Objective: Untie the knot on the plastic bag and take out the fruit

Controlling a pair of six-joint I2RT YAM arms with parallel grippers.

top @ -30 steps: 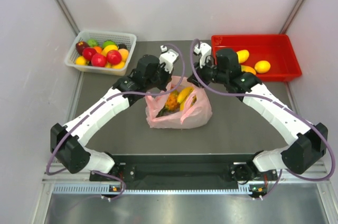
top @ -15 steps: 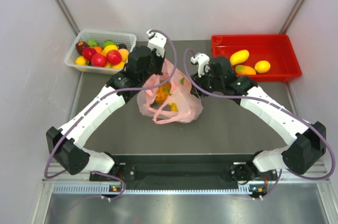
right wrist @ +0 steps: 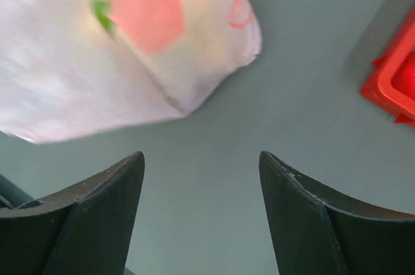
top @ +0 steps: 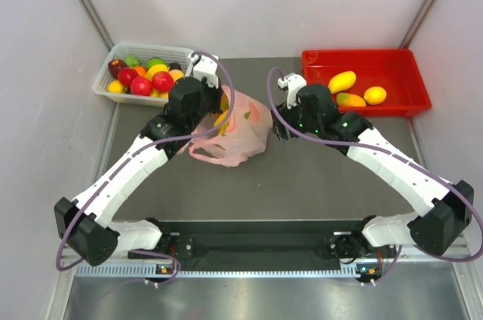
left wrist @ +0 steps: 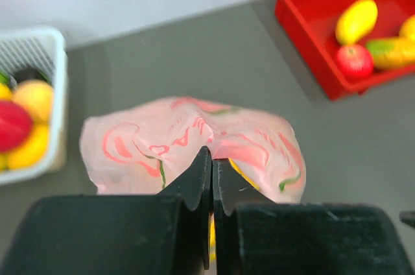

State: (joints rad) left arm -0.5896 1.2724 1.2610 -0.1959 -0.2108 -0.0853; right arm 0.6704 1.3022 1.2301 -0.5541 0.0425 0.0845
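Left fingers (left wrist: 191,191) clenched, tips pressed together on a fold of the plastic bag (left wrist: 194,135) at its near edge. Pink film bulges just beyond the tips; yellow fruit (left wrist: 238,170) shows through beside them. Right fingers (right wrist: 97,210) released, spread wide, grey desk (right wrist: 214,113) between them. The bag's corner lies ahead and to their left, touching neither. Beyond the left fingers: white basket (left wrist: 52,61) to the left, red tray (left wrist: 305,28) to the right.

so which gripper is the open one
The right gripper: its fingers stand wide apart, holding nothing. The left gripper is pinched shut on the plastic bag.
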